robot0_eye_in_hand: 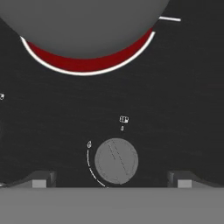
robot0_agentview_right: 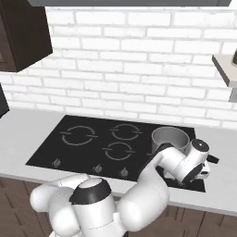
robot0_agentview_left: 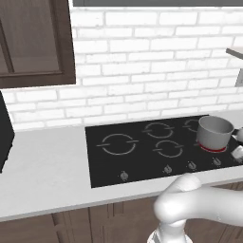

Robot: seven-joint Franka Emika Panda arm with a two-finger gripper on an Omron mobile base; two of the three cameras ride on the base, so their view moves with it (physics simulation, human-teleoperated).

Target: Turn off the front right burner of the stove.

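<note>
The stove (robot0_agentview_left: pixel 142 159) is a black glass cooktop set in the white counter. Its front right burner (robot0_agentview_left: pixel 212 148) glows red under a grey pot (robot0_agentview_left: pixel 216 132); in the hand view the red burner (robot0_eye_in_hand: pixel 87 61) arcs around the pot (robot0_eye_in_hand: pixel 83 26) base. My gripper (robot0_eye_in_hand: pixel 111 180) hovers open over a round grey knob (robot0_eye_in_hand: pixel 116 161), one dark fingertip (robot0_eye_in_hand: pixel 40 179) on each side of it and clear of it. The hand (robot0_agentview_right: pixel 198 162) hangs over the stove's front right corner, beside the pot (robot0_agentview_right: pixel 170 138).
Four more knobs (robot0_agentview_left: pixel 167 169) line the stove's front edge. Grey unlit rings (robot0_agentview_left: pixel 117 144) mark the other burners. A brick wall rises behind, a dark appliance (robot0_agentview_left: pixel 4 133) stands at the far left, and a shelf (robot0_agentview_right: pixel 226 67) juts out at the right.
</note>
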